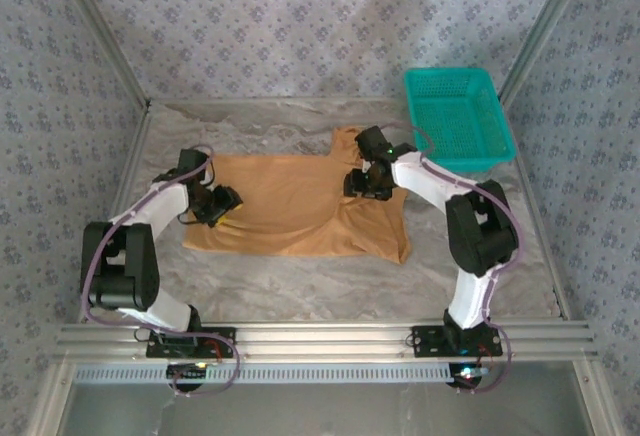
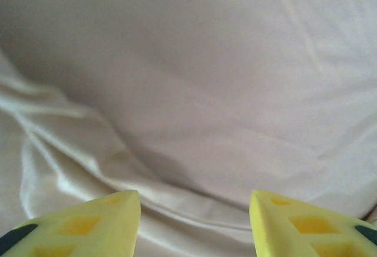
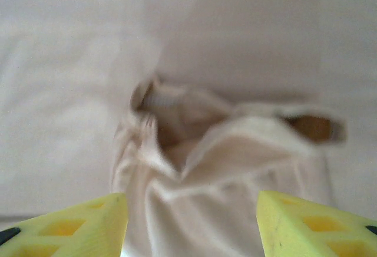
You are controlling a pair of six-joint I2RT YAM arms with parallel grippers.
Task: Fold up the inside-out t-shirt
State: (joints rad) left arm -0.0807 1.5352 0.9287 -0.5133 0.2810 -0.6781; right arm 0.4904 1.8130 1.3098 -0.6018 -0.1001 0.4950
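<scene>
**Top external view.** Even, diffuse light from overhead, moderately bright, no glare. Soft, short shadows lie on the t-shirt [image 1: 290,211] and along its near edge on the table [image 1: 330,281]. Mild overall softness; colour true.

**Left wrist view.** Washed out: the cloth reads pale grey-white. Shading gathers in the folds at lower left and across the upper left corner. The yellow fingers of the left gripper [image 2: 194,216] keep saturated colour, with fairly clean edges.

**Right wrist view.** Equally bleached and blurred throughout. The bunched cloth is smeared, with one small tan patch right of centre. The right gripper [image 3: 191,216] fingers are somewhat sharper.
</scene>
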